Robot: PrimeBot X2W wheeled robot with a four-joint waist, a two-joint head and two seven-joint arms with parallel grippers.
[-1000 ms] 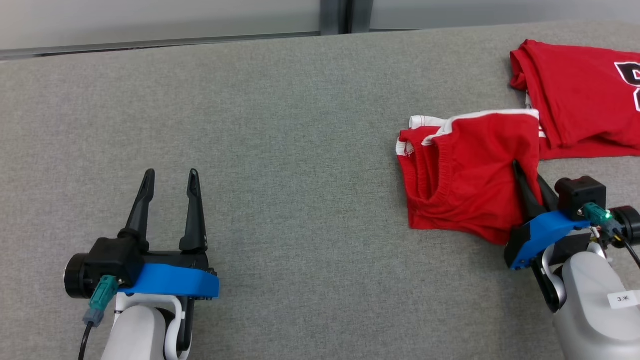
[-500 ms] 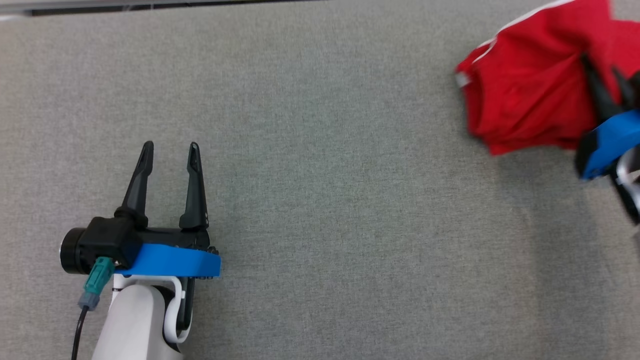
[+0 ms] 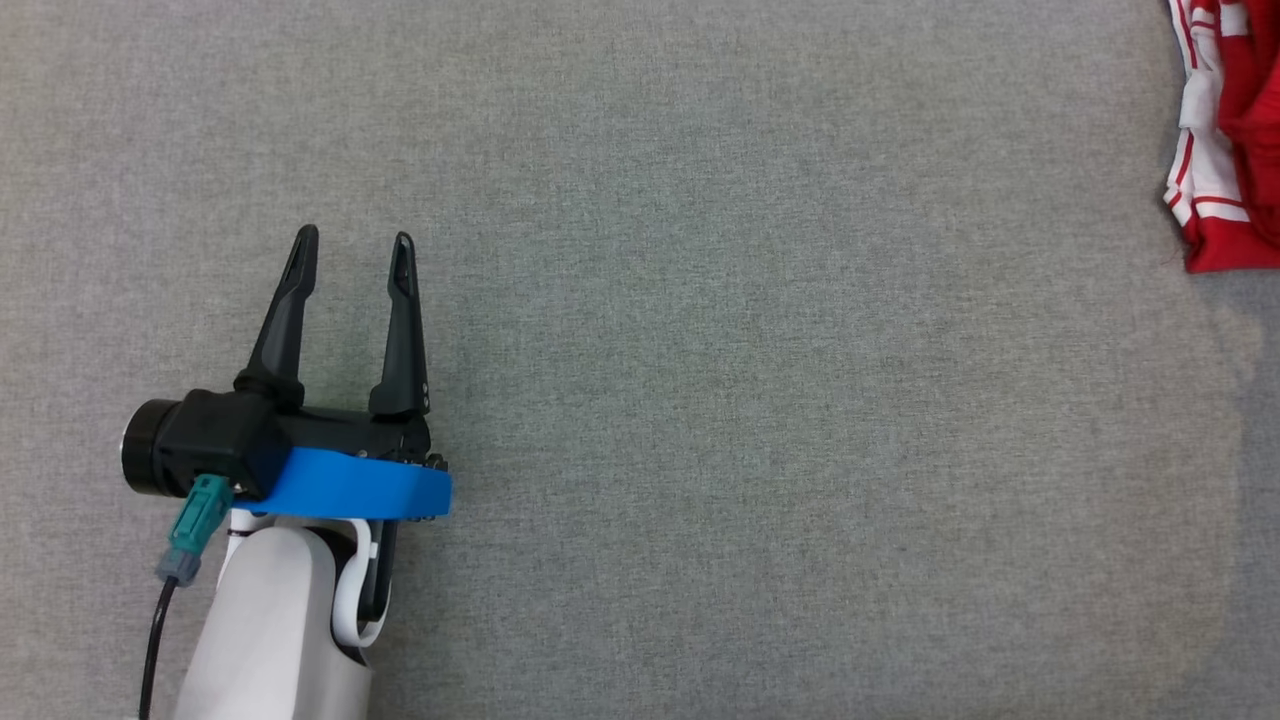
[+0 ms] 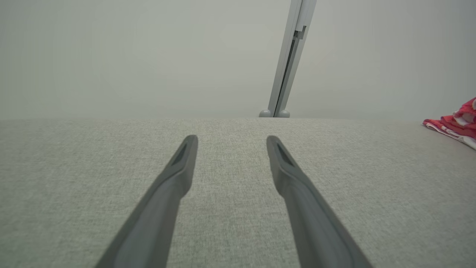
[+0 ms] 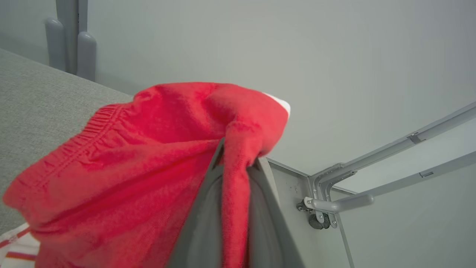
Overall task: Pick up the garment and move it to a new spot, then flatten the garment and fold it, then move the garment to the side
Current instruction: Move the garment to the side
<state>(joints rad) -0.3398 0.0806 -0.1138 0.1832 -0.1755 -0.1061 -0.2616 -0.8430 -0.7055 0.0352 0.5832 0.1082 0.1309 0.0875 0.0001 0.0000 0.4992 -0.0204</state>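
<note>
Red knit garment (image 5: 130, 175), ribbed elastic waistband, between right gripper's (image 5: 240, 154) slim grey jaws

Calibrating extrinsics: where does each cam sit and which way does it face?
Head: above, looking down on the grey table; left gripper open, lower left; red garment at right edge.
Left wrist: low over the table, facing the wall along its open fingers.
Right wrist: looks along the right gripper, shut on the garment.
Shared: head and left wrist both show the left gripper and table.
</note>
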